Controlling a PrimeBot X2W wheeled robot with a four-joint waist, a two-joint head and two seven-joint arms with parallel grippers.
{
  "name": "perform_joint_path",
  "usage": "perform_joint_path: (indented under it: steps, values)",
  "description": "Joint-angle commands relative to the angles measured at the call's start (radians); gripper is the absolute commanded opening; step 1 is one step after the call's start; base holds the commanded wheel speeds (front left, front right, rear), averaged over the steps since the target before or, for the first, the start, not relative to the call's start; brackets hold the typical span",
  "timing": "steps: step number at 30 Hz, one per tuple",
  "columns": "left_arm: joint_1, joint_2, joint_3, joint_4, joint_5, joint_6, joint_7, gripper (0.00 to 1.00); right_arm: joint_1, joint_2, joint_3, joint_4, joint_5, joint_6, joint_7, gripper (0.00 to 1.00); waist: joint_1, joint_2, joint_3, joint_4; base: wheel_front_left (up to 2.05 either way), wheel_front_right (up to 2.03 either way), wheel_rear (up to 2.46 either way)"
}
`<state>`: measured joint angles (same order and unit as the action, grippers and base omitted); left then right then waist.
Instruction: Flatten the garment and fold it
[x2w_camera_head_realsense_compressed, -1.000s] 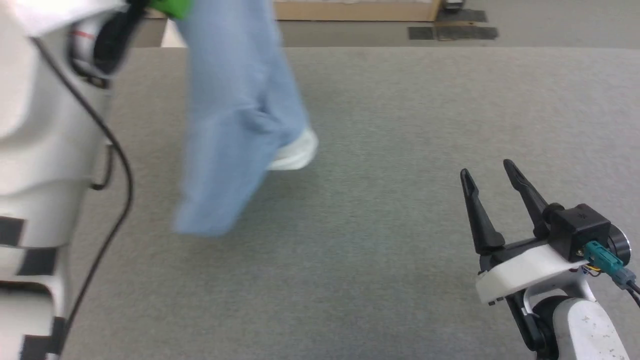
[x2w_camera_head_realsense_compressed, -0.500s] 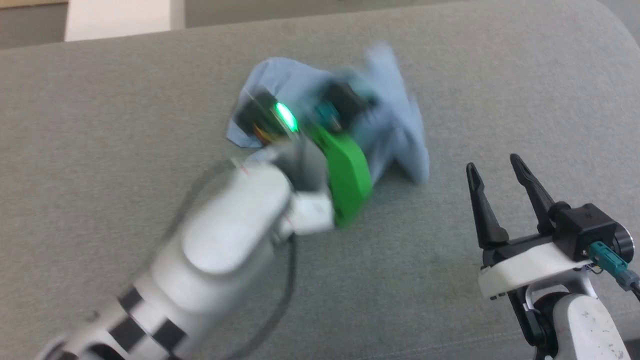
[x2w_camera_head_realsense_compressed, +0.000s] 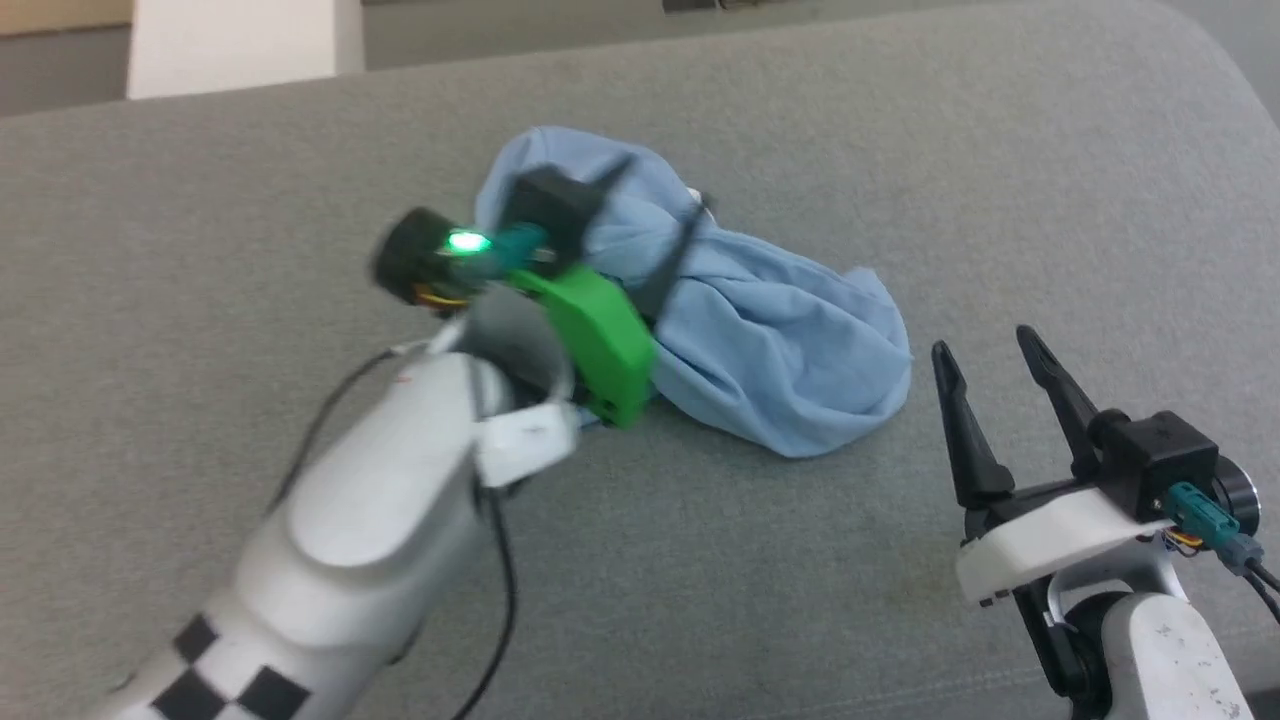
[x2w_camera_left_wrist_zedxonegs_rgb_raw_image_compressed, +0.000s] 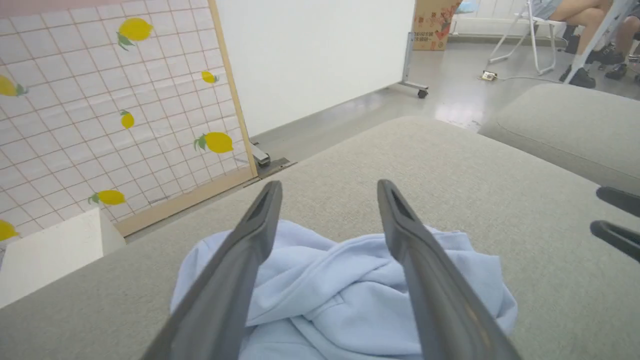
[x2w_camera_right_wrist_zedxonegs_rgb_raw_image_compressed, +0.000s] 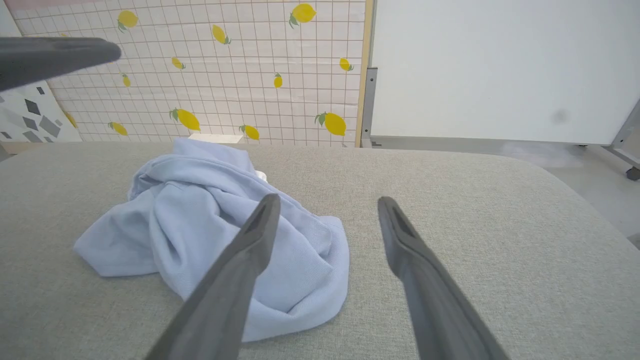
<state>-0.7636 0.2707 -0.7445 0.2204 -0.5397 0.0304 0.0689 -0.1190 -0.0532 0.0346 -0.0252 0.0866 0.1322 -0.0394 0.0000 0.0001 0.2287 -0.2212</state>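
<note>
1. Shirt (x2w_camera_head_realsense_compressed: 790, 360) lies in a crumpled heap mid-cushion (x2w_camera_head_realsense_compressed: 900, 150), just beneath the left gripper (x2w_camera_left_wrist_zedxonegs_rgb_raw_image_compressed: 330, 185), whose fingers are spread and hold nothing.
2. Right gripper (x2w_camera_head_realsense_compressed: 980, 338), also spread and empty, hovers just right of the heap's near edge.
3. Risk: the folds are bunched and the hems hidden, so a pinch here would likely catch several layers and lift the lump whole instead of opening it.
4. Both arms closing on so small a heap could clash.

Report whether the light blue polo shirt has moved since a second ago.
Yes: the crumpled light blue shirt, then hanging above the grey cushion, now lies heaped on it.
</note>
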Motion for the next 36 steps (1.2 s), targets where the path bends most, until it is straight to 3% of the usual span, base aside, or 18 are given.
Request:
perform_joint_path:
  steps: [1,12,19,27,36]
  values:
    - [0.032,0.026,0.023,-0.011,-0.009,0.021,-0.022,1.0,0.014,0.003,-0.004,0.003,-0.008,-0.002,0.007,1.0,0.0,-0.0001,-0.097,0.087,0.0,0.0,0.0]
    - [0.34,0.213,0.184,-0.173,-0.06,0.187,-0.133,1.0,0.102,-0.013,-0.014,0.014,0.002,-0.002,0.039,1.0,0.0,-0.0001,-0.218,0.191,0.0,0.0,0.0]
    - [0.554,0.261,0.19,-0.293,-0.039,0.274,-0.211,1.0,0.146,-0.017,-0.036,0.024,-0.002,-0.002,0.027,1.0,0.0,-0.0001,-0.23,0.228,0.0,0.0,0.0]
    - [0.666,0.258,0.141,-0.324,0.016,0.309,-0.275,1.0,0.157,-0.012,-0.024,-0.008,0.0,-0.002,0.044,1.0,0.0,-0.0001,-0.238,0.246,0.0,0.0,0.0]
    - [0.674,0.246,0.123,-0.316,0.037,0.298,-0.302,1.0,0.156,-0.009,-0.017,-0.028,-0.001,-0.002,0.055,1.0,0.0,-0.0001,-0.234,0.249,0.0,0.0,0.0]
